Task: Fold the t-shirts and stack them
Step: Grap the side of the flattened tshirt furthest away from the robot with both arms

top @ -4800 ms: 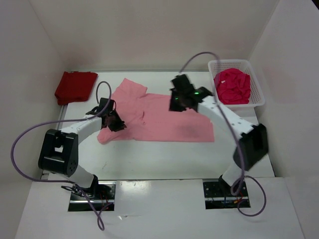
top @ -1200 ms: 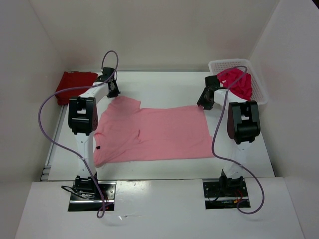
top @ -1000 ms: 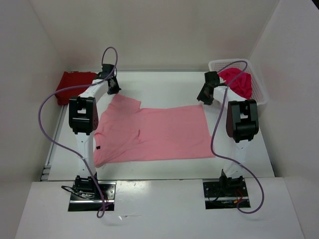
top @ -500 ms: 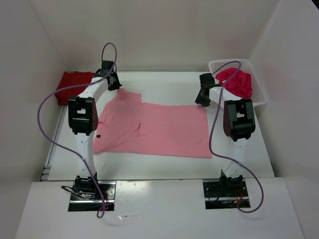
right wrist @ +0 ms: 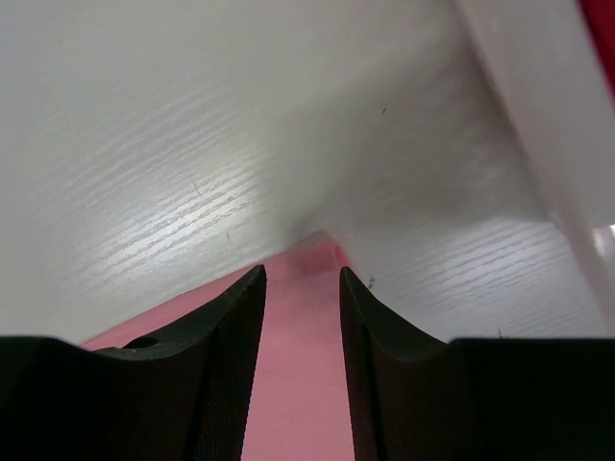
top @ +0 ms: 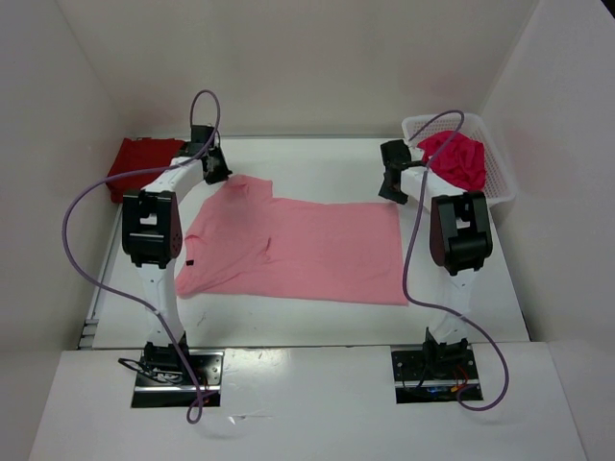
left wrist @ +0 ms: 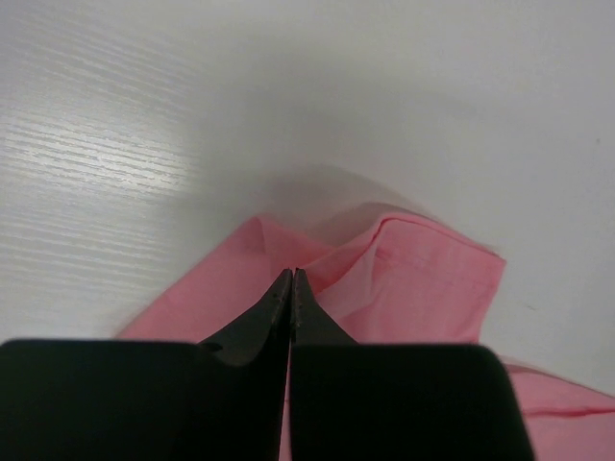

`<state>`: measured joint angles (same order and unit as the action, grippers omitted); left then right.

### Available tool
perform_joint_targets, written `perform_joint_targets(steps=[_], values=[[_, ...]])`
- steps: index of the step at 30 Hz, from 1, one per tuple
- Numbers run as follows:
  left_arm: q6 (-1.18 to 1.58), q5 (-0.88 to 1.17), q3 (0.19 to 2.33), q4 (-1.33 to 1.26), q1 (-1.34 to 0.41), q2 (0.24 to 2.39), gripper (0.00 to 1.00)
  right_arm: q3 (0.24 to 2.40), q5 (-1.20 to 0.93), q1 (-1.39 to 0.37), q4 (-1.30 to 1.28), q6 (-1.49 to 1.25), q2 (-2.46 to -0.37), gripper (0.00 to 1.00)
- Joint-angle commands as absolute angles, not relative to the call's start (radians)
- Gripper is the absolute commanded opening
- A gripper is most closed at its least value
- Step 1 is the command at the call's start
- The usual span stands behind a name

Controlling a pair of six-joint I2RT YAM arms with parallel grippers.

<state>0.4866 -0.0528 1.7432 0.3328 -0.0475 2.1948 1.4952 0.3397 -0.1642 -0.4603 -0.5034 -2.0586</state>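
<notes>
Pinches the far left corner of the light pink shirt [top: 298,252] in the left gripper [left wrist: 291,279], fingers pressed together on a raised fold of cloth. Hangs the right gripper [right wrist: 302,277] over the far right corner, fingers spread, pink cloth showing in the gap. Has that shirt spread flat across the middle of the table [top: 327,158]. Shows 1 dark red shirt [top: 139,165] folded at far left, 1 magenta-pink shirt [top: 452,158] heaped in the white basket [top: 496,168] at far right
</notes>
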Motion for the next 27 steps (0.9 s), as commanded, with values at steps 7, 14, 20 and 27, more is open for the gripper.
perform_joint_targets(steps=[7, 14, 20, 27], values=[[0.525, -0.005, 1.652, 0.236, -0.043, 2.092, 0.0, 1.519, 0.448, -0.189, -0.491, -0.511, -2.068, 0.42], [0.534, 0.014, 1.643, 0.227, -0.043, 2.092, 0.0, 1.539, 0.448, -0.189, -0.482, -0.511, -2.089, 0.34], [0.534, 0.014, 1.634, 0.227, -0.043, 2.083, 0.0, 1.581, 0.439, -0.189, -0.491, -0.502, -2.137, 0.32], [0.534, 0.023, 1.606, 0.227, -0.043, 2.054, 0.0, 1.591, 0.448, -0.189, -0.482, -0.502, -2.122, 0.01]])
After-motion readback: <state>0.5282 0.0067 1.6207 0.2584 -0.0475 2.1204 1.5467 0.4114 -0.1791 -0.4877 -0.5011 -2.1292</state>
